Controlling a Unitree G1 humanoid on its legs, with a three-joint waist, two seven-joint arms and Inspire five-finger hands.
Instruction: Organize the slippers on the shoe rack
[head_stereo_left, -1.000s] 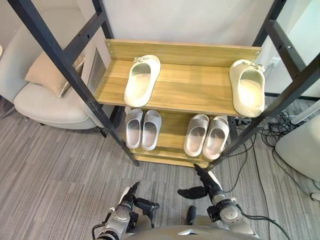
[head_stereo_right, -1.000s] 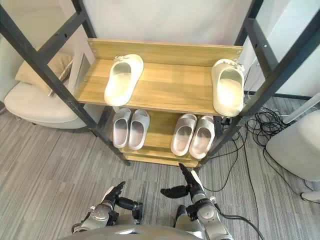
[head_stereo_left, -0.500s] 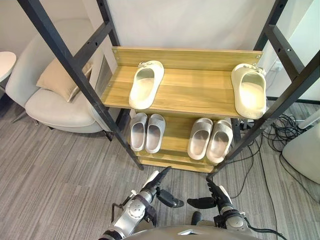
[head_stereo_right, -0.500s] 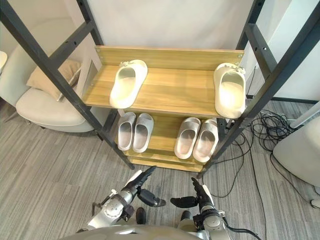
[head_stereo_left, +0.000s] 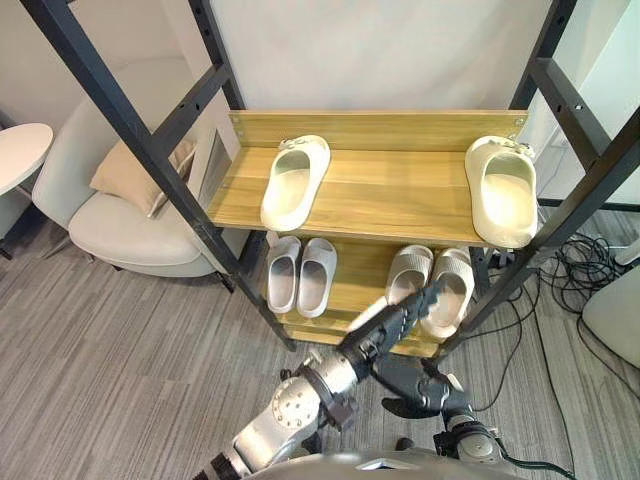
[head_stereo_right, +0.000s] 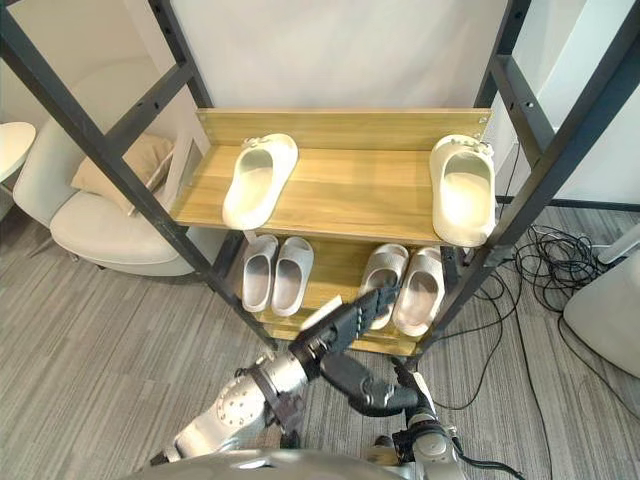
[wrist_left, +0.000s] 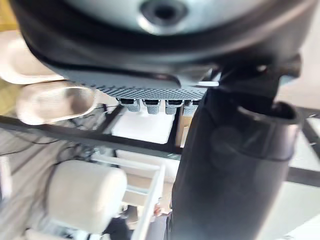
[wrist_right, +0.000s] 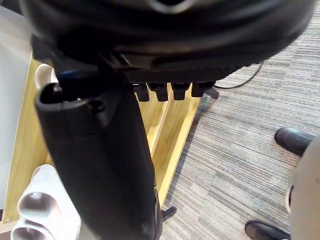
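Slippers occupy both wooden levels of the shoe rack (head_stereo_left: 148, 150), a frame of slanted black metal posts. On the top shelf (head_stereo_left: 400, 190) two cream ones lie well apart, both with toes toward the back board. The left cream slipper (head_stereo_left: 295, 182) is turned a little askew near the left end. The right cream slipper (head_stereo_left: 506, 190) sits at the right end, close to the front edge. On the lower shelf (head_stereo_left: 355, 285) a grey pair (head_stereo_left: 300, 275) lies side by side on the left, and a beige pair (head_stereo_left: 445, 285) lies on the right, partly covered in the head views by the robot's arm.

The left hand (head_stereo_left: 395, 320) is raised in front of the lower shelf. Its fingers are straight and close together, pointing up toward the beige pair, and it holds nothing (whether the fingertips touch a slipper cannot be told). The right hand (head_stereo_left: 415, 385) is lower, just beneath the left one and above the floor. Its fingers are roughly straight, the thumb stands out to the side, and it too is empty.

The shelves are light wood with a visible grain, bare between the slippers. The floor is grey carpet (head_stereo_left: 110, 350) with a fine striped weave. Left of the rack stands a pale armchair (head_stereo_left: 130, 230) with a beige cushion (head_stereo_left: 135, 175) leaning in it, and a round white table (head_stereo_left: 20, 155) shows at the far left edge. A tangle of black cables (head_stereo_left: 590, 260) lies on the carpet to the right of the rack. A plain white wall (head_stereo_left: 380, 50) rises behind it.
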